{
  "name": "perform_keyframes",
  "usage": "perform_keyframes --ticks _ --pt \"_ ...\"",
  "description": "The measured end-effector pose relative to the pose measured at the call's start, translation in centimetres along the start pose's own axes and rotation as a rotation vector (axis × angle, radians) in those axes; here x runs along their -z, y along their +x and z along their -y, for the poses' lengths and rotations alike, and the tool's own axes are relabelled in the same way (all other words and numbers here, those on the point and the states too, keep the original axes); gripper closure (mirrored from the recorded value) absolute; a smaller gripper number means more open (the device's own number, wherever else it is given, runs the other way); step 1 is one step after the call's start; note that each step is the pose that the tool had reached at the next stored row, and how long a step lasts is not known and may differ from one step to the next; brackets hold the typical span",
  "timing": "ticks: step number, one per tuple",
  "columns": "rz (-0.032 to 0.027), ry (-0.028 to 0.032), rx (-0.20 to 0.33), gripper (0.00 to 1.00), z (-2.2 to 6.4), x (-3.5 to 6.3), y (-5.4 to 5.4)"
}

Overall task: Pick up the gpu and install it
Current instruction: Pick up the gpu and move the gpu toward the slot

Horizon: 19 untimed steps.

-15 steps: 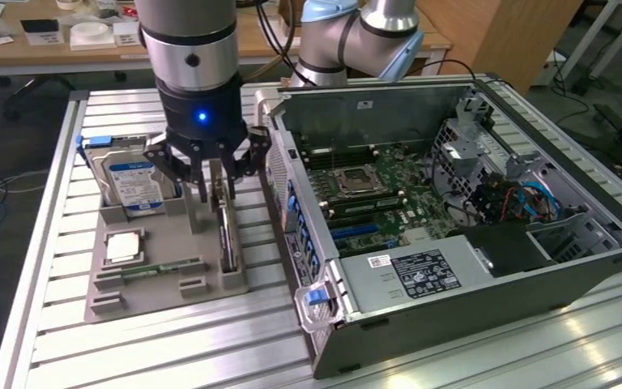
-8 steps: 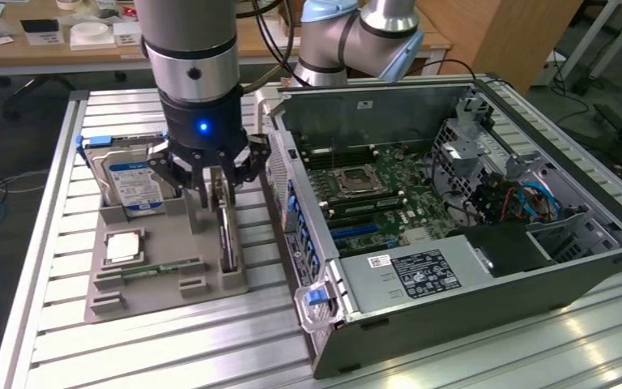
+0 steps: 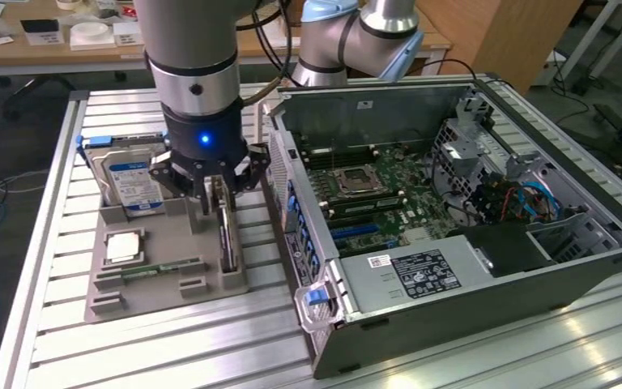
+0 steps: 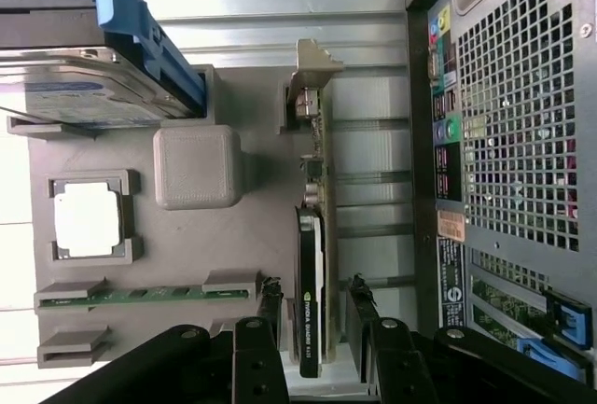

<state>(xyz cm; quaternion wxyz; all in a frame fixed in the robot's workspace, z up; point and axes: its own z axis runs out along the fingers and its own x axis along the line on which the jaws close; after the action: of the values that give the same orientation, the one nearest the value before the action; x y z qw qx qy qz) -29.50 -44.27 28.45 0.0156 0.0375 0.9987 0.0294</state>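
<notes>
Two fingers [image 4: 272, 306] of my tool [image 4: 315, 315] straddle the thin green-and-black gpu [image 4: 312, 255] with its silver end bracket. They are spread, with a gap on each side, gripping nothing. The card stands on edge in the grey plastic tray [image 3: 171, 284], left of centre in the exterior view, beside the open black computer case [image 3: 484, 243] — neither lifted nor installed yet.
</notes>
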Motion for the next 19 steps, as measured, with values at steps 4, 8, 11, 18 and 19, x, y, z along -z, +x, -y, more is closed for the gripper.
perform_keyframes --ticks 4,8,11,18,19 --pt "0.0 -0.0001 0.0 0.58 0.03 -0.56 0.0" --pt "-0.0002 0.0001 0.0 0.58 0.04 -0.57 0.0" --pt "-0.0001 -0.0031 0.0 0.58 0.05 -1.0 0.0" --pt "-0.001 -0.0128 0.0 0.58 0.1 -1.91 0.0" --pt "-0.0011 -0.0128 0.0 0.58 0.09 -1.93 -0.1"
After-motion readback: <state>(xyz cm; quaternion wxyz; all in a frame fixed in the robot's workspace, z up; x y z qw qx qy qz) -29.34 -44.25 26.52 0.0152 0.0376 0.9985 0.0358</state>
